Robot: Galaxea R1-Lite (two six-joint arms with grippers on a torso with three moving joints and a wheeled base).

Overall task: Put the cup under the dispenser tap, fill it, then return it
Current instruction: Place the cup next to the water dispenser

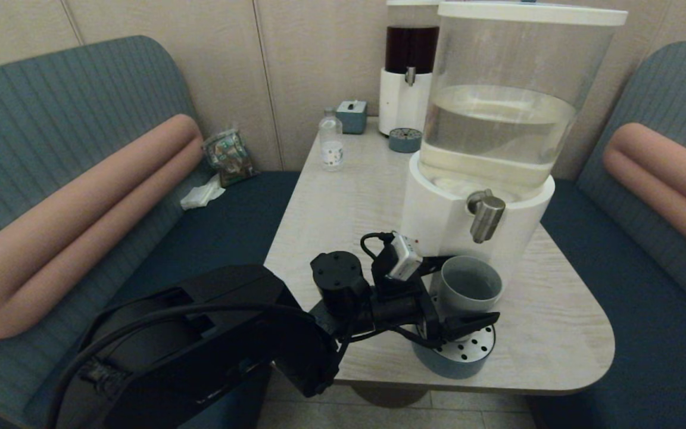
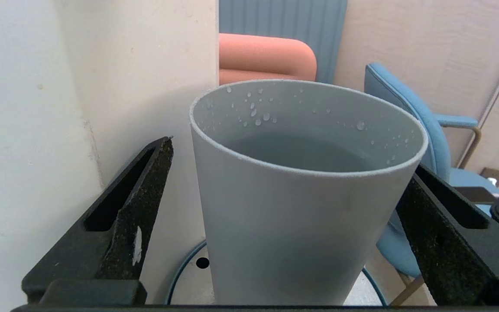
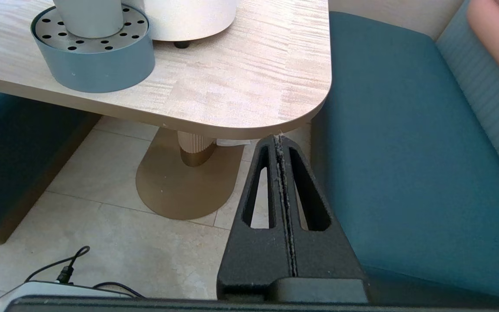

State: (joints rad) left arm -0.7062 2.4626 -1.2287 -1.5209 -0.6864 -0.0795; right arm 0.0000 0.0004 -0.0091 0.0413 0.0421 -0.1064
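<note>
The left gripper [image 2: 290, 208] has its jaws spread wide on either side of the cup [image 2: 301, 208]; in the left wrist view one finger [image 2: 132, 216] stands clear of the cup wall with a gap showing, while the other finger [image 2: 440, 225] lies right at the cup's far side, and whether it touches cannot be told. The cup is upright, grey-green, with liquid inside and droplets on its inner wall. In the head view the left gripper [image 1: 461, 298] reaches in from the left, and the cup [image 1: 468, 285] stands on the perforated metal top of the round blue-grey tray [image 1: 468, 351], just below and slightly left of the dispenser tap [image 1: 486, 215]. The tap sticks out from the white base of the clear-tank dispenser [image 1: 498, 119], which holds clear liquid and sits on the desk [image 1: 557, 310] directly behind the tray.

The right gripper [image 3: 280, 143] hangs low beside the desk corner, above the tiled floor [image 3: 102, 225] and next to the teal bench seat [image 3: 405, 151], its jaws pressed together with nothing between them.

Farther back on the desk stand a small clear bottle [image 1: 331, 140], a dark-liquid dispenser [image 1: 408, 65] and a second small tray [image 1: 405, 140]
</note>
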